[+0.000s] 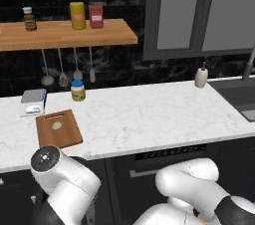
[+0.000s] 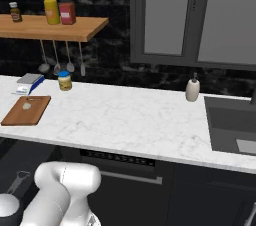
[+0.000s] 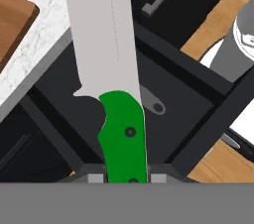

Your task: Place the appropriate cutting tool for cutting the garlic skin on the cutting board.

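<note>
Gripper (image 3: 128,178) is squeezing the knife (image 3: 116,94)
It is clamping the green handle; the blade is pointing up past an open drawer (image 3: 163,114); garlic (image 1: 57,126) is sitting on the board (image 1: 58,129).

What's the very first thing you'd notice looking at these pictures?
The knife in the hand view: its bright green handle sits pinched in the gripper, with the pale blade pointing up over an open dark drawer. Next, the reddish-brown cutting board at the counter's left end, with the little pale garlic on it.
</note>
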You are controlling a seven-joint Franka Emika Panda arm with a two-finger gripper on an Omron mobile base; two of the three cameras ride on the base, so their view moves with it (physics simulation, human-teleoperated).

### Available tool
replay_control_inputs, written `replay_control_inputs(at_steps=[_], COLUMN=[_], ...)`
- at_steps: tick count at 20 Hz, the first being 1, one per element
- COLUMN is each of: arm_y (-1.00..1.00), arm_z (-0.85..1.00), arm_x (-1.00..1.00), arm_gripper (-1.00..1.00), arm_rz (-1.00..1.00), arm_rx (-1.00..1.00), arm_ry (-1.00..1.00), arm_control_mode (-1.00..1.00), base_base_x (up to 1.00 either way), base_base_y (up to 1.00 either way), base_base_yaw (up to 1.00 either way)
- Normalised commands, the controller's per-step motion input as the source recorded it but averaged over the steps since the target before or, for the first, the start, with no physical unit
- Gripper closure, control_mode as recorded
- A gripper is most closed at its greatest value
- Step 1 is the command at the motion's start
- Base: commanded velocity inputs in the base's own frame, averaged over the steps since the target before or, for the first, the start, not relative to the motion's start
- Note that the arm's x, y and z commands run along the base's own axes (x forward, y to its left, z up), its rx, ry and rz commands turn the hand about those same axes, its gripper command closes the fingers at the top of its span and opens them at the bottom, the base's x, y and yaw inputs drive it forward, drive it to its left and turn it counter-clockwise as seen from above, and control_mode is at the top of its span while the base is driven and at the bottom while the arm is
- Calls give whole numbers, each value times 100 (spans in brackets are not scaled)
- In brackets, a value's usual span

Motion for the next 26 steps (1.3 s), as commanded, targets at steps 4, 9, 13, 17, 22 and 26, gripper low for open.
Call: replay_control_inputs(at_steps=[4,9,13,17,22,26], arm_y=[9,13,25,16,15,19], arm_z=[100,79,6,-16,-33,-55], arm_x=[80,89,75,62,66,49], arm_gripper=[100,100,100,100,100,100], arm_rz=[-9,-6,-2,0,0,0], arm_rx=[-10,-6,-3,-1,0,0], arm_ry=[0,9,27,33,23,8], arm_control_mode=[-100,-100,-100,-100,-100,-100], base_base_x=[0,0,0,0,0,0], base_base_y=[0,0,0,0,0,0], base_base_yaw=[0,0,0,0,0,0])
